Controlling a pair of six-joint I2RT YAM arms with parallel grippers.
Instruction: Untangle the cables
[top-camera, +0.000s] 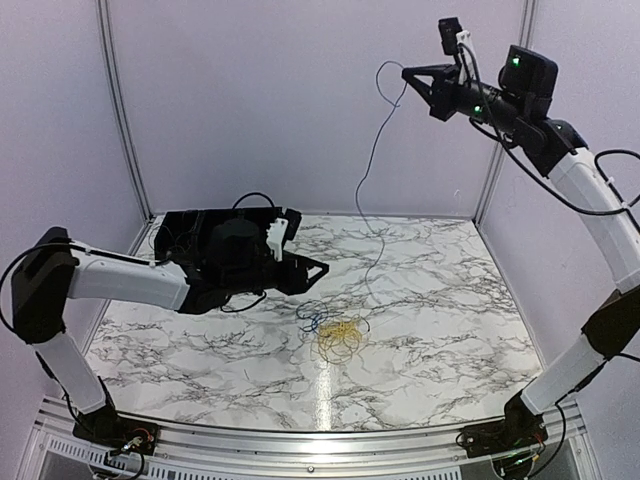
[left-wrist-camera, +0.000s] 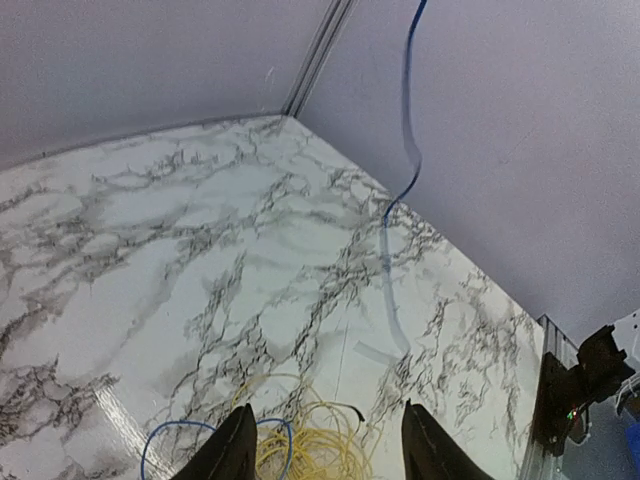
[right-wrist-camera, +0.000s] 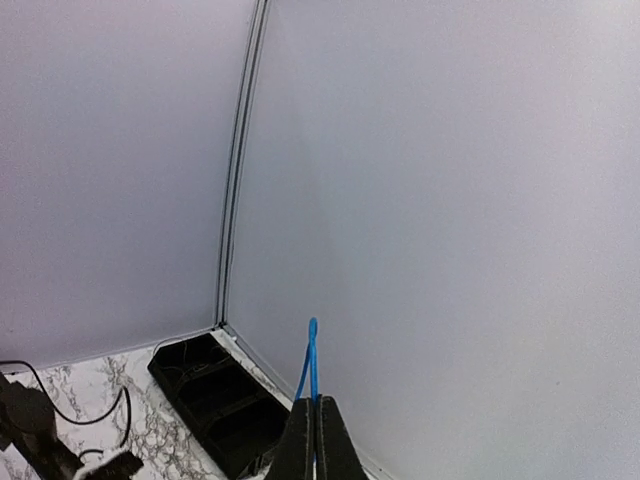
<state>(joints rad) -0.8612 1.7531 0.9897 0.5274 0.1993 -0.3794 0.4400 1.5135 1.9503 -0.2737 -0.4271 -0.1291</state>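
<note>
The cables lie in a small tangle on the marble table (top-camera: 450, 330). A yellow coil (top-camera: 340, 338) touches blue and black loops (top-camera: 313, 318). One long blue cable (top-camera: 372, 160) hangs from my right gripper (top-camera: 408, 72), which is held high near the back wall. In the right wrist view the right gripper (right-wrist-camera: 315, 402) is shut on the blue cable (right-wrist-camera: 312, 350). My left gripper (top-camera: 322, 268) hovers well above the table near the tangle. The left wrist view shows the left gripper (left-wrist-camera: 325, 420) open, with the yellow coil (left-wrist-camera: 320, 450) on the table beyond its fingers and a blue loop (left-wrist-camera: 160, 435) to their left.
A black compartment tray (top-camera: 190, 232) sits at the back left of the table, partly behind the left arm; the same tray (right-wrist-camera: 215, 400) shows in the right wrist view. A pale strand (left-wrist-camera: 388, 310) lies under the hanging blue cable (left-wrist-camera: 405, 130). Walls close in the table.
</note>
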